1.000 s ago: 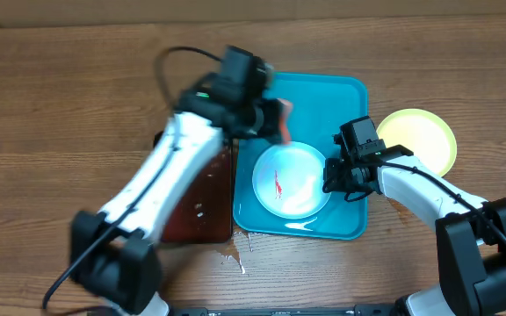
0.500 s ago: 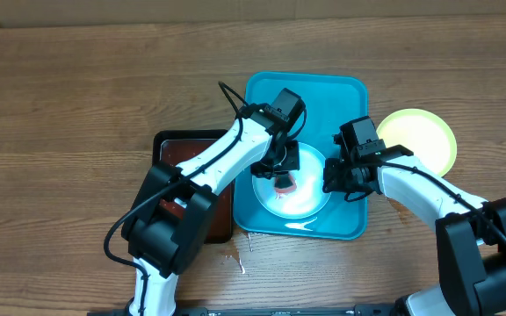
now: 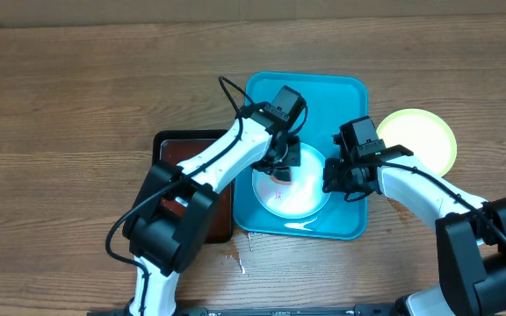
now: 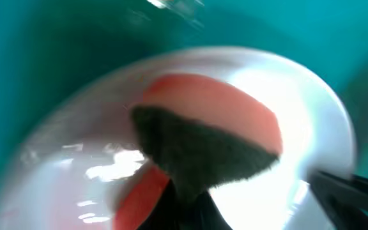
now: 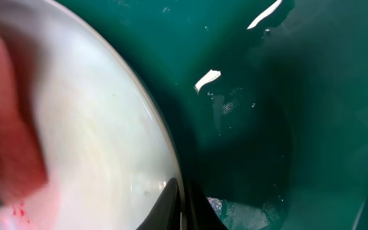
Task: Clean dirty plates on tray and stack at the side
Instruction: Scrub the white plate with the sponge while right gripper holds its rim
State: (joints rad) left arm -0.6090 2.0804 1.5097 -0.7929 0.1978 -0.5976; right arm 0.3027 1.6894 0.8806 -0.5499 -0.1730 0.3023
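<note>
1. On the bright-blue rectangular plastic tray (image 3: 345, 96), at its near end, you have the pale blue-white round plate (image 3: 310, 200).
2. Your left gripper (image 3: 280, 171) angles down from the tray's left, clamped on a red sponge (image 4: 222, 108) pressed to the plate.
3. Your right gripper (image 3: 334, 182) pinches the plate's right rim.

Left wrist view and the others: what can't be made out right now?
- Left wrist: motion blur; the red patch below the sponge could be sauce or sponge.
- Overhead: left gripper covers the plate's upper-left part, hiding any sauce there.
- Right wrist: plate cut off by left edge; only tips of right fingers show.
- Overhead: side stack seen from above; plate count unreadable.
</note>
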